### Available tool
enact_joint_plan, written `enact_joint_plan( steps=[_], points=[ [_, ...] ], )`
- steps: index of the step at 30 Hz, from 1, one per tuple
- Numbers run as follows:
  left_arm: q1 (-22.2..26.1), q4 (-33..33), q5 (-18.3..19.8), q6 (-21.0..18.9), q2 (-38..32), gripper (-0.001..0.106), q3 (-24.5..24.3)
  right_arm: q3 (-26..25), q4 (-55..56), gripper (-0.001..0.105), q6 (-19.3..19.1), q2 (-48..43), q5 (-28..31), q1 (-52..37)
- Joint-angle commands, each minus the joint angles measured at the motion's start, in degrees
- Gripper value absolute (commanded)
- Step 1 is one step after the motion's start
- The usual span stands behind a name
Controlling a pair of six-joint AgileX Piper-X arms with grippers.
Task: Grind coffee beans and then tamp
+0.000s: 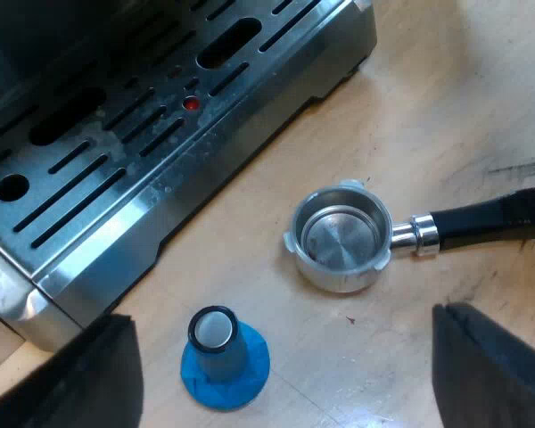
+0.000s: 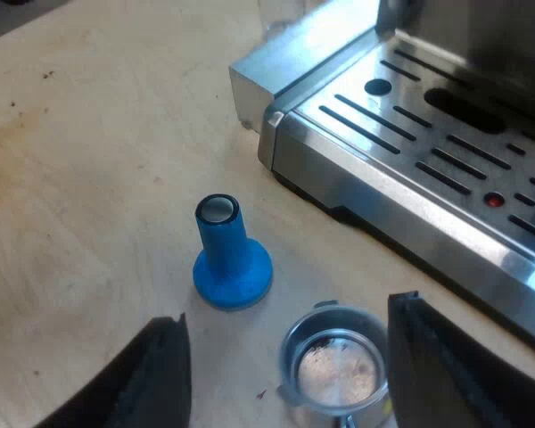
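Though handle (image 1: 481, 223) partly cut off, holder (image 1: 341, 278) loose near tamper (image 1: 224, 358)

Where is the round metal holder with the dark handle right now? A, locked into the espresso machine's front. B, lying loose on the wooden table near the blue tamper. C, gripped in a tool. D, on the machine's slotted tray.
B: the round metal holder lies loose on the wooden table near the upright blue tamper, clear of the steel espresso machine.

No readable text, brand or number on espresso machine (image 1: 116, 178), tamper (image 1: 224, 358) or holder (image 1: 341, 237).
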Motion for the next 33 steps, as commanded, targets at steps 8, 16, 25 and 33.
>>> enact_joint_plan(
  steps=[8, 16, 25, 33],
  points=[
    [-0.1, -0.2, -3.2, -0.5, -0.3, 0.069, -0.4, 1.5, -9.0, 0.068, -6.5, 6.2, -1.0, 0.1],
    [-0.1, -3.4, -3.2, -0.5, 1.1, 0.069, 0.0, 1.5, -14.3, 0.067, -6.2, 12.7, -1.2, 0.1],
    [-0.1, -4.1, -3.2, -0.5, 12.2, 0.069, 0.0, 1.5, -16.8, 0.067, -5.4, 14.4, -1.4, 0.1],
    [-0.1, -5.8, -3.2, -0.5, 22.4, 0.069, -0.3, 1.5, -16.8, 0.067, -4.8, 14.4, -1.4, 0.1]
  ],
)
